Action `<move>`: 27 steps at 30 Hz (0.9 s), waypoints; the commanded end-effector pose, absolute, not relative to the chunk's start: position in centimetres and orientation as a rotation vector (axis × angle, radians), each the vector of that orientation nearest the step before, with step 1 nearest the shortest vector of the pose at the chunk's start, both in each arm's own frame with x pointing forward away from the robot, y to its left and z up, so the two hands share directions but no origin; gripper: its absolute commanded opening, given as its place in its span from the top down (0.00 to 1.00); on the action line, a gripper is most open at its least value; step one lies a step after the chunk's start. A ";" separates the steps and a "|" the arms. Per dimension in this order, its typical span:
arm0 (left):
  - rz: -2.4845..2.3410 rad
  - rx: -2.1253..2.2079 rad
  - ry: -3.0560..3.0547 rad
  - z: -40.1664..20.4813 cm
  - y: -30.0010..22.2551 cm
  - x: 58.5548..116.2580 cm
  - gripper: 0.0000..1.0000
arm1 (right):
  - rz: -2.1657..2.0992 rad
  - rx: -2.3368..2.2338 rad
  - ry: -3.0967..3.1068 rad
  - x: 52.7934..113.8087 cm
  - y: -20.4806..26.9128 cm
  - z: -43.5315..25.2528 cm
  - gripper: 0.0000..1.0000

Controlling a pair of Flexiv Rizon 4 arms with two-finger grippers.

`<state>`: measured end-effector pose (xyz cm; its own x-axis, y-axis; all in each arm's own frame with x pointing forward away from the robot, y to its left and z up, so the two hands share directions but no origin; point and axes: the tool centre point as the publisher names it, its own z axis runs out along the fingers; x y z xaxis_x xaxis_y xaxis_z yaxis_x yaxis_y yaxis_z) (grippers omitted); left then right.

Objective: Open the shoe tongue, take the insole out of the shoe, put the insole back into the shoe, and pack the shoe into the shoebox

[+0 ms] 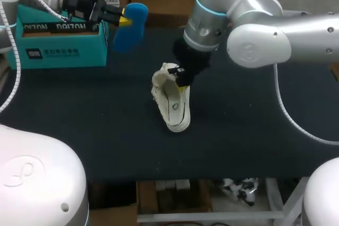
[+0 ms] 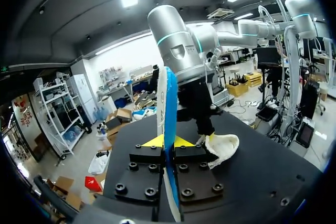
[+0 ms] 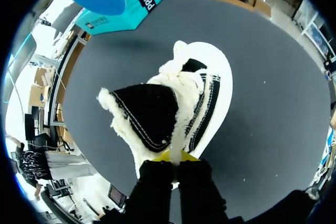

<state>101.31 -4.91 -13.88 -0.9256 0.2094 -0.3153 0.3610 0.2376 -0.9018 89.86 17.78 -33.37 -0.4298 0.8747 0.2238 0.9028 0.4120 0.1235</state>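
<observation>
Right gripper (image 3: pixel 176 156), pinching the white fleece-lined shoe (image 3: pixel 210 93), might slip, so the blue foam insole (image 2: pixel 169 98) clamped in left gripper (image 2: pixel 167 141) misses.

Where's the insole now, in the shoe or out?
Out. The left gripper holds the blue insole in the air, apart from the shoe on the table.

Colours, as I see them:
- Insole (image 1: pixel 131 25): bright blue face, white edge.
- Shoe (image 3: pixel 210 77): cream-white, fleecy cream lining. It has a black panel with white stitched lines and black stripes along one side.
- Shoebox (image 1: pixel 58 46): teal, white lettering.
- Table (image 1: pixel 254 130): black.
- My left gripper (image 2: pixel 168 141) and right gripper (image 3: pixel 176 157): black bodies, yellow tips.
- My right arm (image 1: pixel 286 35): silver-grey, one cyan ring.
</observation>
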 end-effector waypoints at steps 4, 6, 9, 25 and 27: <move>-1.800 0.624 2.400 -13.9 -5.4 101.6 1.00 | -0.393 -1.565 -2.521 90.4 16.2 -34.0 0.58; -1.817 0.633 2.395 -13.7 -5.5 101.2 1.00 | -0.389 -1.564 -2.526 90.5 16.1 -33.8 0.00; -1.850 0.604 2.392 -13.2 -5.7 100.2 1.00 | -0.379 -1.562 -2.533 90.4 15.9 -33.2 0.00; -2.078 0.369 2.371 -10.4 -7.2 93.0 1.00 | -0.416 -1.571 -2.521 88.9 14.5 -31.7 0.00; -2.080 0.336 2.357 -9.9 -7.8 91.4 1.00 | -0.416 -1.571 -2.521 88.9 14.5 -31.7 0.00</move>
